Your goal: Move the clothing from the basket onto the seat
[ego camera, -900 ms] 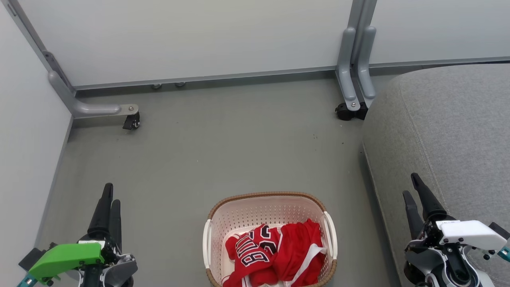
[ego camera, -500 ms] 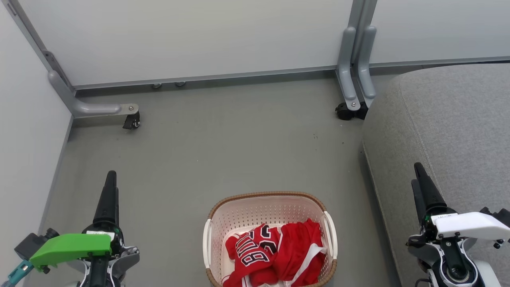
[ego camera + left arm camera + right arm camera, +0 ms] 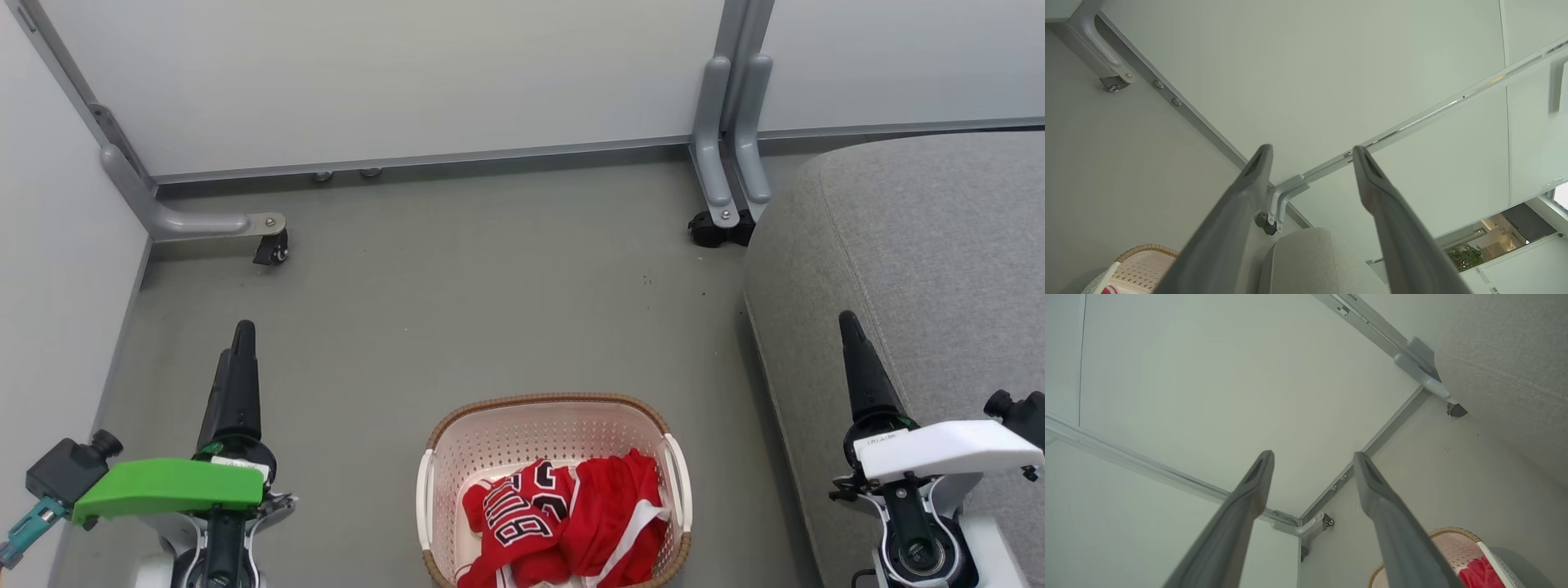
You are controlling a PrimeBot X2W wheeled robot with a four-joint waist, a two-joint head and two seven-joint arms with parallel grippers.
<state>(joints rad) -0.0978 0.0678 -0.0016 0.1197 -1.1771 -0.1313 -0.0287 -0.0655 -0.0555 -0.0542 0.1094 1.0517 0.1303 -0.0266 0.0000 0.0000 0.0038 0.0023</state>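
Lying crumpled in the basket (image 3: 547,398), the clothing (image 3: 563,523) is red fabric: jersey (image 3: 514,514) with diagonal lettering on the left gripper (image 3: 238,339) side, white-striped shorts (image 3: 616,506) on the right gripper (image 3: 849,322) side. Basket long axis runs gripper to gripper, between both. It is perforated cream plastic with a brown woven-look rim. Both grippers are spread wide, holding nothing. Grey fabric seat (image 3: 939,245), rounded and seamed, is beside the right gripper.
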